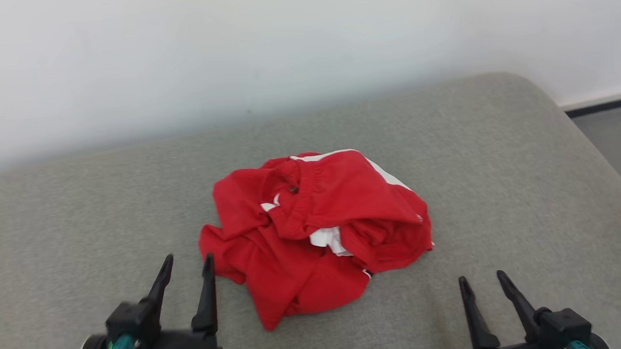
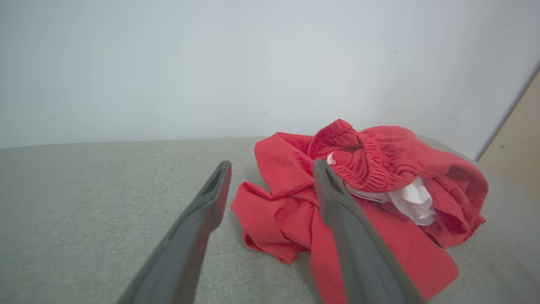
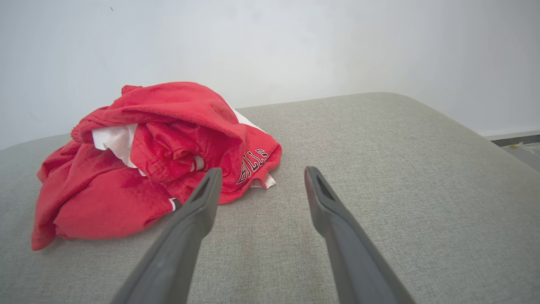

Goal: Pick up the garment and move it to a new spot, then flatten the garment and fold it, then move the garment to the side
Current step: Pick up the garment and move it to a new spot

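Grey cushion [image 1: 499, 176], garment [image 1: 313, 232] heaped at twelve o'clock; left gripper [image 1: 188, 258], right gripper [image 1: 480, 276] both spread, empty. Pinching one layer may drag the heap.

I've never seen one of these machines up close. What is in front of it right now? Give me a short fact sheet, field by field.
surface: grey cushion, padded, with a rounded far right corner
item: garment, red with white trim
item state: crumpled in a heap near the middle, neither flattened nor folded
left claw: open, holding nothing, close beside the garment's left edge
right claw: open, holding nothing, over bare cushion, apart from the garment's right edge
backdrop: plain white wall
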Tool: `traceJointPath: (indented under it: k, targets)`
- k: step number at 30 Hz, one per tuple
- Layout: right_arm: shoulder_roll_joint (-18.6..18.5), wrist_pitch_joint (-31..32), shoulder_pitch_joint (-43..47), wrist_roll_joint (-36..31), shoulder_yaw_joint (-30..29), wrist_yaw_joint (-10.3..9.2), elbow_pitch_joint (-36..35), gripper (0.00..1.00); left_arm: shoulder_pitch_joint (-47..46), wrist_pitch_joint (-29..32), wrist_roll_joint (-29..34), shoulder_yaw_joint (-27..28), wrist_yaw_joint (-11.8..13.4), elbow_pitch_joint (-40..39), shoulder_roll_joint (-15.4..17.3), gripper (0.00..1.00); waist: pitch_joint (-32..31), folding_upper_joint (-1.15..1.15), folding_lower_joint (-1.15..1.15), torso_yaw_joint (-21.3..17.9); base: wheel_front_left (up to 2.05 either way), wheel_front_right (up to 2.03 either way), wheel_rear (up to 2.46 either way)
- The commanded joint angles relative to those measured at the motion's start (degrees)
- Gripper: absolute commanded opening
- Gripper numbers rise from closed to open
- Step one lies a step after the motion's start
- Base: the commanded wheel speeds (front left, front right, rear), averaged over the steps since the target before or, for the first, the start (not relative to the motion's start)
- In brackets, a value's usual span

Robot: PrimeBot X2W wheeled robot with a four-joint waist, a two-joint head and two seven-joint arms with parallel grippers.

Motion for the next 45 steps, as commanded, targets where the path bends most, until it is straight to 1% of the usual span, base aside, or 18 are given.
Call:
traceJointPath:
  k: [1, 5, 8, 15, 18, 23, 28, 32, 34, 35, 38, 41, 45]
  targets:
    - [-0.5, 0.1, 0.8, -0.2, -0.4, -0.12, -0.4, 1.0, 1.8, -0.6, 0.2, 0.4, 0.3, -1.1, 0.3, 1.0, -2.7, 0.0, 0.01, 3.4, 0.0, 0.0, 0.0]
    - [-1.3, 0.5, 2.5, -0.5, -1.7, -0.12, -1.6, 1.0, 8.2, -1.4, 0.5, 2.5, 0.6, -5.8, 0.1, 1.0, -3.9, 0.0, 0.01, 5.7, 0.0, 0.0, 0.0]
    - [-1.8, 0.8, 3.7, -0.5, -2.2, -0.12, -2.3, 1.0, 12.5, -1.5, 1.2, 4.7, 0.3, -9.6, -0.4, 1.0, -4.7, 0.0, 0.01, 7.0, 0.0, 0.0, 0.0]
    - [-2.7, 1.3, 5.6, -0.5, -2.5, -0.12, -3.1, 1.0, 20.9, -1.5, 3.7, 11.5, -1.9, -15.1, -2.9, 1.0, -5.5, 0.0, 0.01, 8.6, 0.0, 0.0, 0.0]
    - [-2.9, 1.4, 6.3, -0.6, -2.1, -0.12, -3.1, 1.0, 24.2, -1.5, 5.7, 14.6, -3.4, -15.8, -4.2, 1.0, -5.7, 0.0, 0.01, 8.8, 0.0, 0.0, 0.0]
    - [-2.8, 1.5, 6.8, -0.7, -1.7, -0.12, -3.2, 1.0, 25.8, -1.5, 7.5, 17.1, -5.2, -15.3, -5.0, 1.0, -5.6, 0.0, 0.01, 8.4, 0.0, 0.0, 0.0]
    - [-2.4, 1.8, 6.6, -0.5, -1.5, -0.12, -3.3, 1.0, 25.3, -1.5, 8.8, 19.0, -6.0, -15.1, -5.8, 1.0, -5.3, 0.0, 0.01, 7.6, 0.0, 0.0, 0.0]
    - [-2.2, 1.7, 5.8, -0.1, -1.4, -0.12, -3.1, 1.0, 23.2, -1.5, 9.3, 17.5, -7.1, -13.8, -5.5, 1.0, -4.9, 0.0, 0.01, 6.6, 0.0, 0.0, 0.0]
    - [-2.1, 1.6, 5.7, -0.1, -1.3, -0.12, -3.1, 1.0, 22.5, -1.0, 9.0, 16.7, -7.3, -13.4, -5.3, 1.0, -4.8, 0.0, 0.01, 6.2, 0.0, 0.0, 0.0]
    - [-2.0, 1.6, 5.6, 0.0, -1.2, -0.12, -3.0, 1.0, 21.4, -0.4, 8.9, 16.0, -7.6, -13.2, -4.7, 1.0, -4.7, 0.0, 0.01, 5.9, 0.0, 0.0, 0.0]
    - [-1.7, 1.5, 5.0, 0.5, -1.2, -0.12, -2.9, 1.0, 17.8, 5.2, 7.5, 13.8, -8.1, -13.5, -4.0, 1.0, -4.1, 0.0, 0.01, 4.4, 0.0, 0.0, 0.0]
    - [-1.3, 1.3, 4.6, 0.7, -1.0, -0.12, -2.6, 1.0, 13.0, 12.3, 5.9, 12.7, -8.2, -14.4, -3.5, 1.0, -3.3, 0.0, 0.01, 2.7, 0.0, 0.0, 0.0]
    - [-0.8, 0.9, 4.0, 1.0, -0.8, -0.12, -2.1, 1.0, 5.5, 22.4, 4.1, 11.0, -8.0, -13.4, -3.6, 1.0, -1.8, 0.0, 0.01, 0.2, 0.0, 0.0, 0.0]
